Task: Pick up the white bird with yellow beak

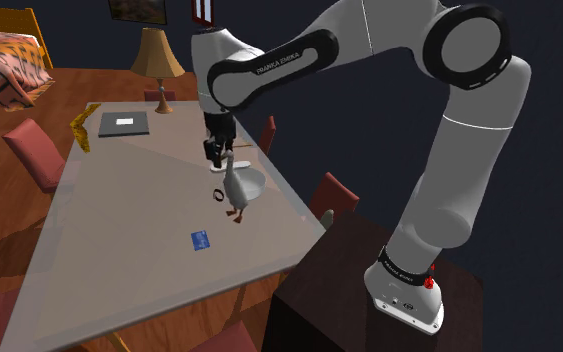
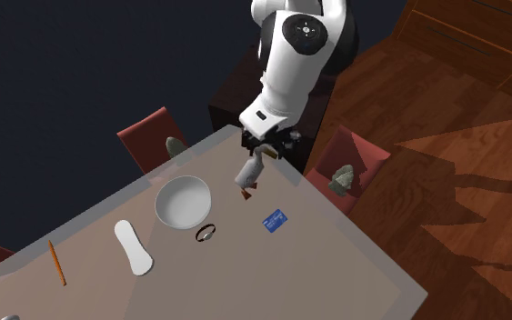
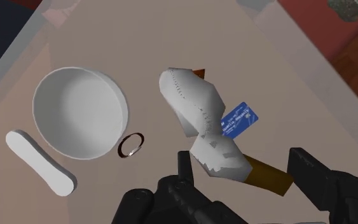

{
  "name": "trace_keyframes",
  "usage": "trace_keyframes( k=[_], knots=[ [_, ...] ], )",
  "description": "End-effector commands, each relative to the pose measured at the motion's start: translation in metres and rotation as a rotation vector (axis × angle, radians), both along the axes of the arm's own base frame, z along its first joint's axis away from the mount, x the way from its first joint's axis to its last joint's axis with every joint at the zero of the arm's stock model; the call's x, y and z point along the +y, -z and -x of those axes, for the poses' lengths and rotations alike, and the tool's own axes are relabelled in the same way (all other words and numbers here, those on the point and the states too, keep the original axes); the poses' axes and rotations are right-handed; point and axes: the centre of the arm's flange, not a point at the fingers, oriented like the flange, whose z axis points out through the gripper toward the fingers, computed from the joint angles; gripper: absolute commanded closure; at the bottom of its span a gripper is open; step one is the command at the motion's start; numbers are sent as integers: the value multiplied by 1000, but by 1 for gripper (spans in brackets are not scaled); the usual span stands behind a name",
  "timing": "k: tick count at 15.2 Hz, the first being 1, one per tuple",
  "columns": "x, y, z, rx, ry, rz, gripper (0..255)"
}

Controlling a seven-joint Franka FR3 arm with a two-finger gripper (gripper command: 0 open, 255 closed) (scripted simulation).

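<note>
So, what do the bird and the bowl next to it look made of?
Bird: matte white, faceted, with stitch-like seam marks, so possibly fabric. Bowl: smooth, plain white with soft shading, maybe ceramic or plastic.

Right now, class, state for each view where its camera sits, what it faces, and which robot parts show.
Shoulder view: beside the stand, looking across the table; arm and pincer show.
Second exterior view: high opposite, looking down at the arm.
Wrist view: rides the arm's end, looking down at the table; pincer shows.
All three share the bird and bowl.
</note>
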Motion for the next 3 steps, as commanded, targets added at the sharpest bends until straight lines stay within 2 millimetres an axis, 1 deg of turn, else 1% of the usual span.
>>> trace_keyframes(
  k=[1,3],
  knots=[
    [0,-10,2,0,0,0,255],
    [0,-11,2,0,0,0,255]
  ],
)
